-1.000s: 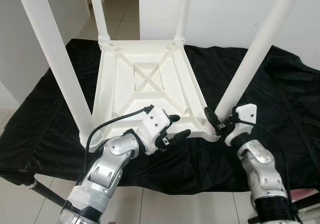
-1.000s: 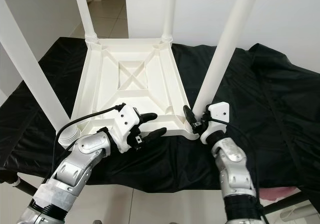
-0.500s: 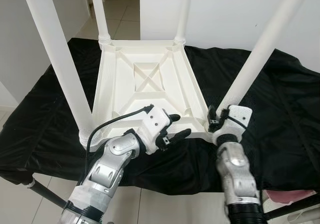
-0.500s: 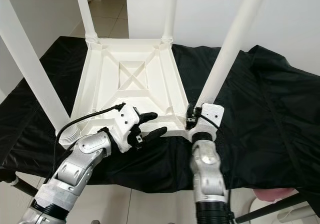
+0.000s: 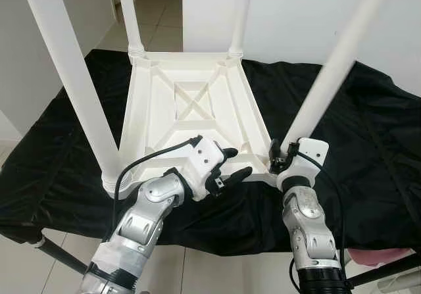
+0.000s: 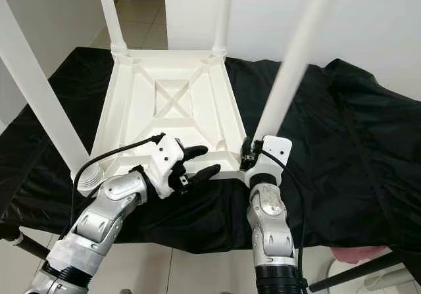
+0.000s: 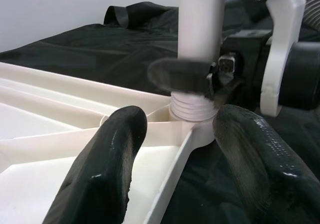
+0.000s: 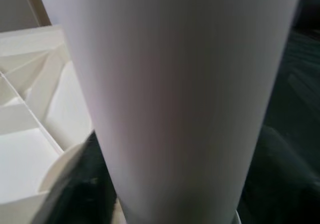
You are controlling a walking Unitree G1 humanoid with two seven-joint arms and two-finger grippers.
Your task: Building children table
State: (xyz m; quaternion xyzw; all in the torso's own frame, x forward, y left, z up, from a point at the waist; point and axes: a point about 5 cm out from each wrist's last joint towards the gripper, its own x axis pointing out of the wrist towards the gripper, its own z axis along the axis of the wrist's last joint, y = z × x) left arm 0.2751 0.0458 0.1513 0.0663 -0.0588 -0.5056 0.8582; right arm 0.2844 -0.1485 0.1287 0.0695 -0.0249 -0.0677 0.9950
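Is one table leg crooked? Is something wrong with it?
Not that I can see. The near right leg stands about upright, and the rings at its base are a ribbed collar like those on the other legs. The right hand grips its base. The left hand is open by the tabletop.

No readable text, labels, brand names, numbers or signs appear anywhere in these views.
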